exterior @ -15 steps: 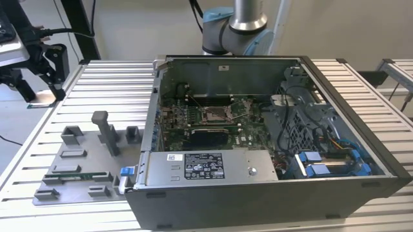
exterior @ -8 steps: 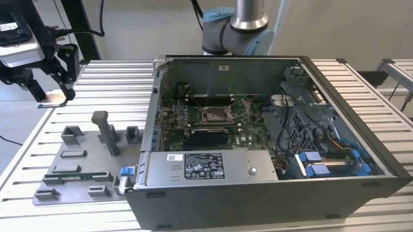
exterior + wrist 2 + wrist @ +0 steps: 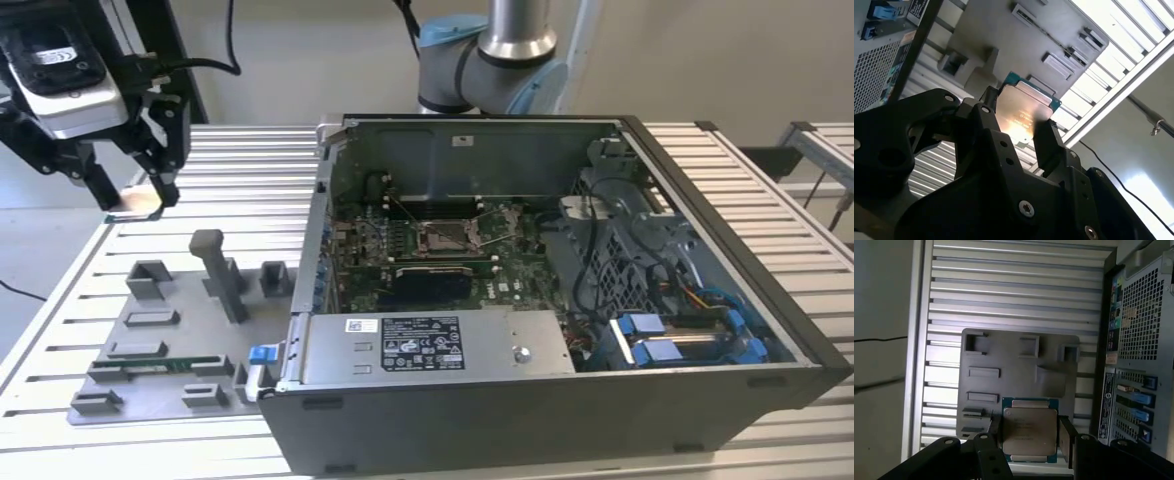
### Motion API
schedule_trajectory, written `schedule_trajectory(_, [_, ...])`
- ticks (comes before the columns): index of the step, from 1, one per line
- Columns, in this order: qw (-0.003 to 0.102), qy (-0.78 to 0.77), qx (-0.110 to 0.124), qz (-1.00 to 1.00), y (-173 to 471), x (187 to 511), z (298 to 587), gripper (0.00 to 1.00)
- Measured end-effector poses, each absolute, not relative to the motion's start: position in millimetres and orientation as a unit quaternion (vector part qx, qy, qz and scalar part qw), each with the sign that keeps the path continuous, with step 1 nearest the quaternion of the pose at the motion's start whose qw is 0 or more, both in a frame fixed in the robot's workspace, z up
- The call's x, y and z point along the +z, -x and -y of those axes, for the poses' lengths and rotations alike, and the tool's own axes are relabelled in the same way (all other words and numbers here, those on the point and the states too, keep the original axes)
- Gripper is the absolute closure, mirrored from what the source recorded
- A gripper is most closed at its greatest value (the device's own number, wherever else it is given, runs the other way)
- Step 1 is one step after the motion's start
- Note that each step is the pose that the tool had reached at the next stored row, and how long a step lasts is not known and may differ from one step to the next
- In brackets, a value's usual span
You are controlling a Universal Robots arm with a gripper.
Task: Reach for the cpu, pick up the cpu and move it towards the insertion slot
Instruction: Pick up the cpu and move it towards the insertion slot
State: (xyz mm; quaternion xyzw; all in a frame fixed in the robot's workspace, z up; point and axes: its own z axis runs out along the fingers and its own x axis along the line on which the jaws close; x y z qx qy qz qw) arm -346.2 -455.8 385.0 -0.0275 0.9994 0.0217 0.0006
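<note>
Here, the work surface is a table (image 3: 747,190) of silvery aluminium slats. A pale wall stands behind it, and at the exterior view's left there is grey floor where one thin black cable (image 3: 16,291) lies.

Farthest to the exterior view's left, the single gripper (image 3: 135,197) hangs above the slats. Its two black fingers (image 3: 1066,438) are clamped on opposite edges of the one cpu (image 3: 134,206), which is held in the air clear of the table. In both wrist views the chip's silvery face and thin green rim sit between the fingers, with the tray behind it.

Below the gripper lies one grey plastic tray (image 3: 147,350), flat on the slats. It carries several raised blocks and one tall post (image 3: 214,268).

Just beside the tray, toward the exterior view's right, stands one open computer case (image 3: 534,420), its motherboard exposed. At the board's middle is the one insertion slot (image 3: 442,237), a small square socket with a shiny frame, well apart from the held cpu. A black rectangle (image 3: 424,286) sits just in front of the slot, and a grey power supply (image 3: 427,345) in front of that.

Behind the case rises the one robot arm (image 3: 497,50). Blue clips (image 3: 654,340) show at the case's right end.
</note>
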Motion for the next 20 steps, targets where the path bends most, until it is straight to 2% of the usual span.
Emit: schedule_trajectory(20, [0.001, 0.028, 0.022, -0.999, 310, 385, 456, 1.00])
